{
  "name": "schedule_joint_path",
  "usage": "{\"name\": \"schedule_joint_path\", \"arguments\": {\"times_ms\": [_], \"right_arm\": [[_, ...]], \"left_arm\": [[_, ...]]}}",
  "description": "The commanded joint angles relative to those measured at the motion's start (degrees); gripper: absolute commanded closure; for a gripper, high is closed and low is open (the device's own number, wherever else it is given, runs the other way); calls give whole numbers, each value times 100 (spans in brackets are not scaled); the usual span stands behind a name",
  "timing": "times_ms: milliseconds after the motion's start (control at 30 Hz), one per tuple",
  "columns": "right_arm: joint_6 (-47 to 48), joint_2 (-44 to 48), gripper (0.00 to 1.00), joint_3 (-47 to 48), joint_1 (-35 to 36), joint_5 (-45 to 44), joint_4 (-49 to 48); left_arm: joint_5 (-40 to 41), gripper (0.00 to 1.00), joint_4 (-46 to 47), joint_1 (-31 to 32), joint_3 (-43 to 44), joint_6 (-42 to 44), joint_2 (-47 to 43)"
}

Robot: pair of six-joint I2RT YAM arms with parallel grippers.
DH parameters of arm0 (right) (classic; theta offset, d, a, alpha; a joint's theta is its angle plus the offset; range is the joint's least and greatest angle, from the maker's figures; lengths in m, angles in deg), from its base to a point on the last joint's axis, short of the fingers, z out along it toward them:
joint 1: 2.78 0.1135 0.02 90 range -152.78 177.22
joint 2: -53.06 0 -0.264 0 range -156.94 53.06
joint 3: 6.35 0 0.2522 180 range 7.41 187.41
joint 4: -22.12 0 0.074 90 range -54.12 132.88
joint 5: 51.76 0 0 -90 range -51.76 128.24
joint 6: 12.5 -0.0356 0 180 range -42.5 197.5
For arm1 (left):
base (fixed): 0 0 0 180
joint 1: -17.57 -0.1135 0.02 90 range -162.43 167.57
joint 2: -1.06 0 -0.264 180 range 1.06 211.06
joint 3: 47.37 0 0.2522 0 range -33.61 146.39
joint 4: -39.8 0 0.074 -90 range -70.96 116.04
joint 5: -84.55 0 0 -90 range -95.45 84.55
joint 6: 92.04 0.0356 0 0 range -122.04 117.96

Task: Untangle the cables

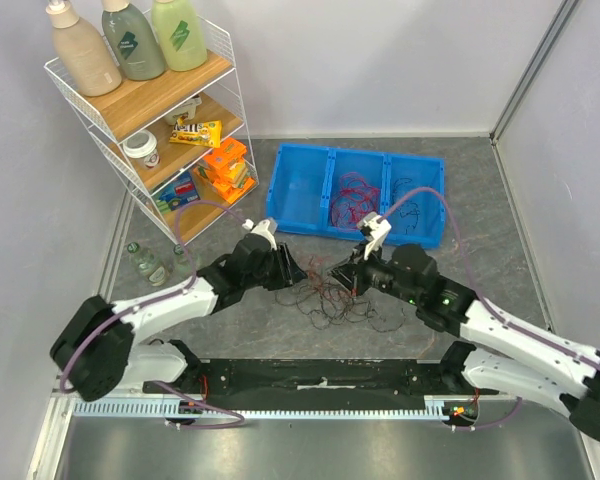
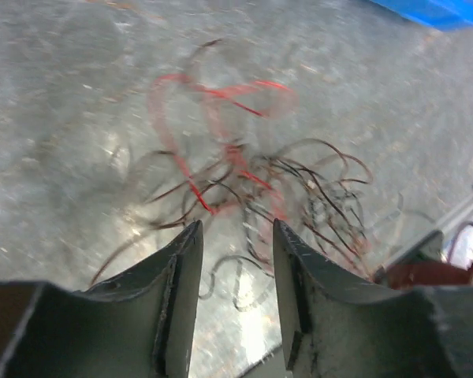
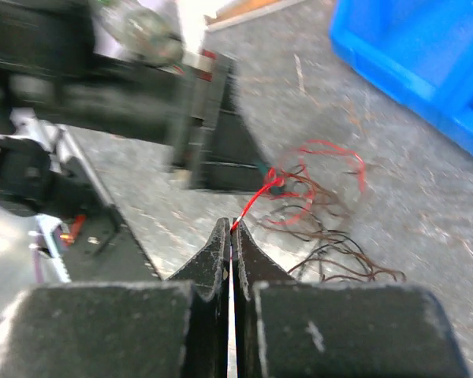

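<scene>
Pinching the cables (image 3: pixel 280 183): right hand (image 3: pixel 232 227).

The left arm (image 1: pixel 165 300) and the right arm (image 1: pixel 525 340) are built alike, with glossy white link shells set between bulky black joint housings. A thin mauve cable (image 1: pixel 195 206) loops off the left arm's wrist, and a second mauve cable (image 1: pixel 425 190) arcs off the right arm's wrist. Small green lights (image 1: pixel 445 297) glow on the right arm's black housing. A white bracket (image 1: pixel 261 232) tops the left wrist. The left fingers (image 2: pixel 173 291) are dark grey wedges with scuffed, scratched faces. The right fingers (image 3: pixel 213 264) are equally dark and taper to thin tips.
</scene>
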Motion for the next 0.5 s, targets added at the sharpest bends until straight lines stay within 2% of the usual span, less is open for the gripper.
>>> {"name": "schedule_joint_path", "arguments": {"times_ms": [0,33,67,200,333,467], "right_arm": [[-368,626,100,381,36,577,50],[-350,758,100,547,37,559,129],[-307,820,100,723,28,533,242],[123,777,100,1864,37,95,919],[493,549,100,2902,37,-328,1350],[722,443,100,3632,28,-749,1588]], "left_arm": [[-432,63,758,-402,1,-40,1000],[-521,72,864,-420,-16,-40,1194],[-582,74,1021,-420,-95,-100,1335],[-794,75,1805,-420,-780,-364,1433],[-759,75,1788,-403,-1176,-374,1171],[-575,75,1499,-420,-1475,-286,530]]}}
